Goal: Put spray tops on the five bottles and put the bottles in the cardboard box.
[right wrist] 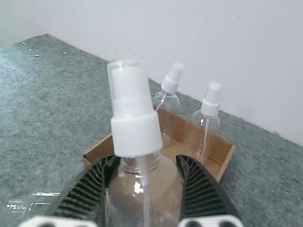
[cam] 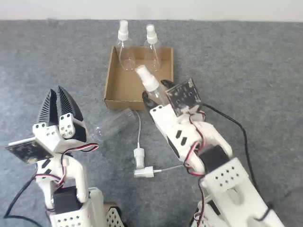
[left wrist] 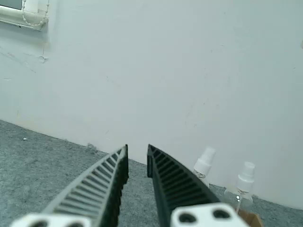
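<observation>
- The right tool gripped a capped bottle at the cardboard box's edge.
- The left tool stood slightly open, empty, above the worktop.

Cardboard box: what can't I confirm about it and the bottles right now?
- High view: corner of the brown cardboard box, hidden by the right gripper and its clear plastic bottle with white spray top.
- Right wrist view: that bottle's base, cut off by the bottom edge.
- High view: lying clear bottle, neck end too faint.
</observation>
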Tool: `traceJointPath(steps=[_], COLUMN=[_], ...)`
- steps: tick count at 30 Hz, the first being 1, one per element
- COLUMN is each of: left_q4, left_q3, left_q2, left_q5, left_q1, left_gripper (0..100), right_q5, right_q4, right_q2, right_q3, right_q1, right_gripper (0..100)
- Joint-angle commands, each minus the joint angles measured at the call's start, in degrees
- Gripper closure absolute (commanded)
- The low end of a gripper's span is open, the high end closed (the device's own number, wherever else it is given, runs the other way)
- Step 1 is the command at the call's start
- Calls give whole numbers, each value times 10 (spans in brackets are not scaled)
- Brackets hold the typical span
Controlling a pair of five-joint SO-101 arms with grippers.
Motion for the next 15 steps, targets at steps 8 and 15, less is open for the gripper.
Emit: traceJointPath(steps=[8, 15], left_q4=[-17, -17], left_q3=[-2, -2], left_q2=[-10, -10], left_q5=[6, 6], left_q1=[-2, -2], left_gripper=[937, 937], right_q5=[-4, -4], right_q4=[-177, -251], right_q2=[86, 182], right_q3=[-46, -84], right_q1=[-12, -12], right_gripper=[993, 993])
